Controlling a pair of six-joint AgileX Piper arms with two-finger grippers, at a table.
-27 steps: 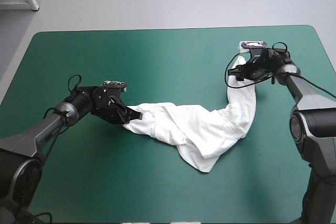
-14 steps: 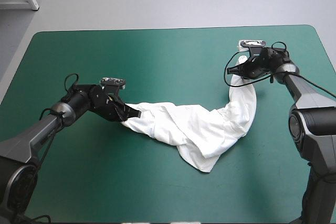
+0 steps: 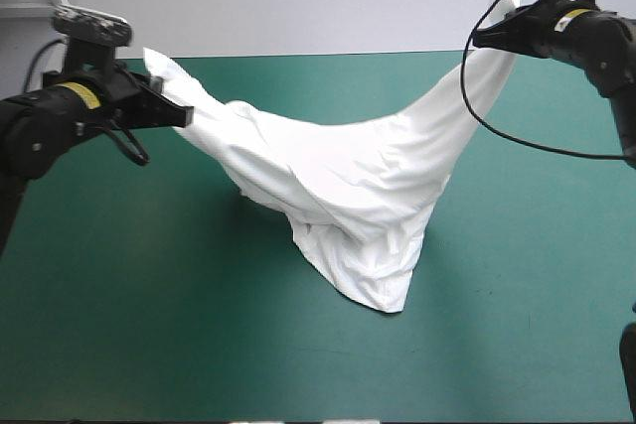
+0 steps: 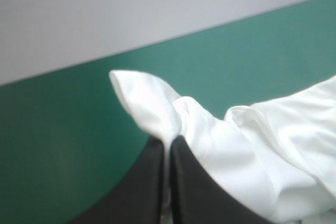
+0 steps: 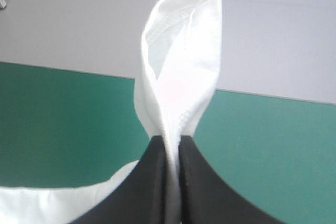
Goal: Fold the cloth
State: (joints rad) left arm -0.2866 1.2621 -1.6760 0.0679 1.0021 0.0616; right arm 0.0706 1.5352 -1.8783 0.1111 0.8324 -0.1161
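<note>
The T-shirt [image 3: 343, 186] hangs as a white swag between both raised arms, its lowest fold drooping toward the middle of the teal-green worktop [image 3: 119, 325]; contact there is unclear. The left claw [image 4: 168, 141] pinches one corner and the right claw [image 5: 172, 139] a stitched hem, both nearly closed. Bunched folds hide the sleeves and neck.
</note>
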